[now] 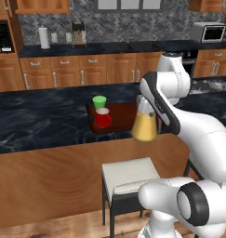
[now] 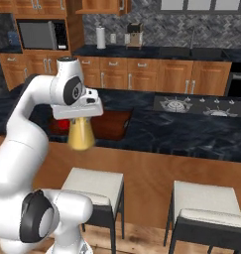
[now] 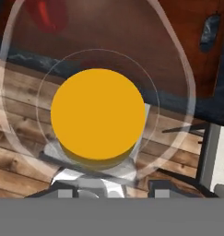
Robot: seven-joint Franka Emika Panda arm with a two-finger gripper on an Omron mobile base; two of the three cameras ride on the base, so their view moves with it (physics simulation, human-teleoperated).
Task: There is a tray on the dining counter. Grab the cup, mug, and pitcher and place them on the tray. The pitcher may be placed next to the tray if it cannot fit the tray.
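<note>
Stools [image 1: 128, 179] stand nearest, tucked under the counter [image 1: 40, 125] front. Above its near edge hangs the pitcher [image 1: 145, 124], clear glass over a yellow-orange body, pinched at the rim by the gripper [image 2: 81, 118]; the arm hides its handle and top. From the hand view the pitcher's round orange base fills only the centre of the picture. Behind it lies the tray [image 1: 122, 116], carrying the cup [image 1: 99, 102] and mug [image 1: 103, 118] at its left end, right part bare.
</note>
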